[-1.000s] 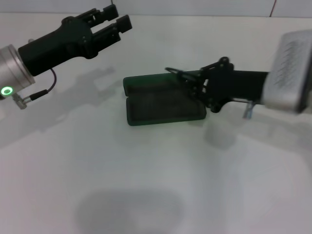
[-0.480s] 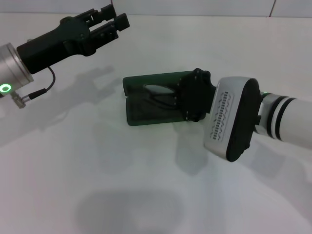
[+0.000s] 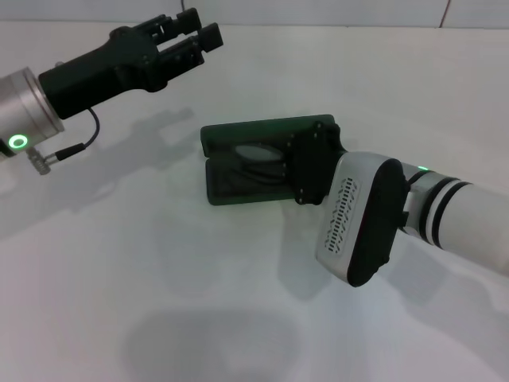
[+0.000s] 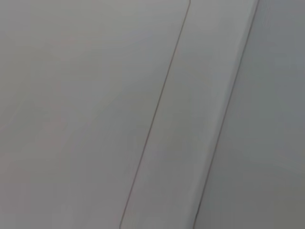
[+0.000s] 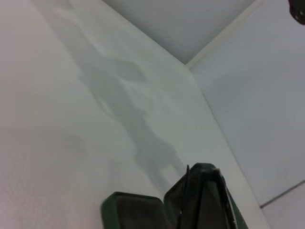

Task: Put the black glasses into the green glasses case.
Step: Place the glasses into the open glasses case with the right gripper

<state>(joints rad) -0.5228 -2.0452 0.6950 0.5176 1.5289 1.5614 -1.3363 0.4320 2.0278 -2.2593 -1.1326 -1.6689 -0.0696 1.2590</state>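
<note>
The green glasses case (image 3: 231, 189) lies open on the white table, its lid (image 3: 262, 129) tilted back on the far side. The black glasses (image 3: 256, 161) lie low in the case's near half, lenses catching the light. My right gripper (image 3: 296, 169) reaches into the case from the right and is shut on the glasses' right end; its hand hides that end. The case's edge also shows in the right wrist view (image 5: 131, 210). My left gripper (image 3: 189, 36) hangs open and empty above the table, back left of the case.
The white table (image 3: 159, 270) surrounds the case, with a pale wall behind its far edge. My right forearm (image 3: 445, 215) crosses the table's right side. The left wrist view shows only pale surfaces.
My right gripper swung in over the open case and lowered the glasses into it, settling a little nearer and lower in the last half second. The left gripper shifted slightly right.
</note>
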